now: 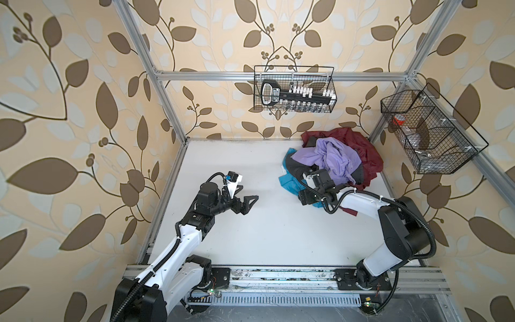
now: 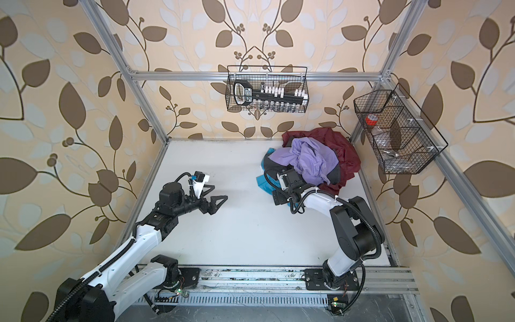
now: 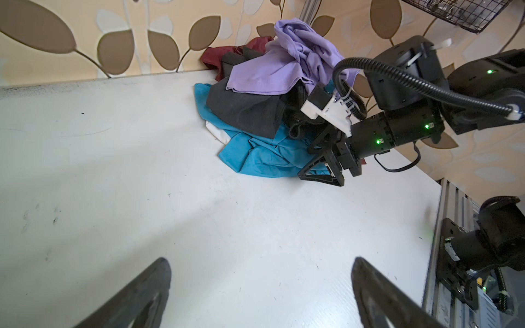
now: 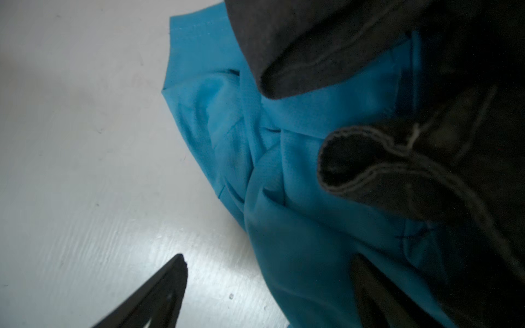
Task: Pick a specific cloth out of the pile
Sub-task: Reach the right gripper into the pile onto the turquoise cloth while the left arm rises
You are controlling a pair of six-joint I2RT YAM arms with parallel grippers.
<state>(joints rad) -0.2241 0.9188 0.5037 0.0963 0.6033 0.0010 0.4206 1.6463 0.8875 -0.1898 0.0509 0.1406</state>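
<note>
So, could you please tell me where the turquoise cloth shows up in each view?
In a top view: turquoise cloth at the pile's left edge.
In a top view: same left edge.
Left wrist: beneath the pile, at the right tool.
Right wrist: fills much of the frame.
Shared landmark: dark grey garment overlapping it.

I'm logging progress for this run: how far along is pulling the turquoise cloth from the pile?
Done: the right gripper is at the cloth on the pile's edge. In hand: its jaws stand open astride a turquoise fold, nothing gripped yet. Left: close, then draw it from under the dark grey garment. The left gripper hangs open over the table.
</note>
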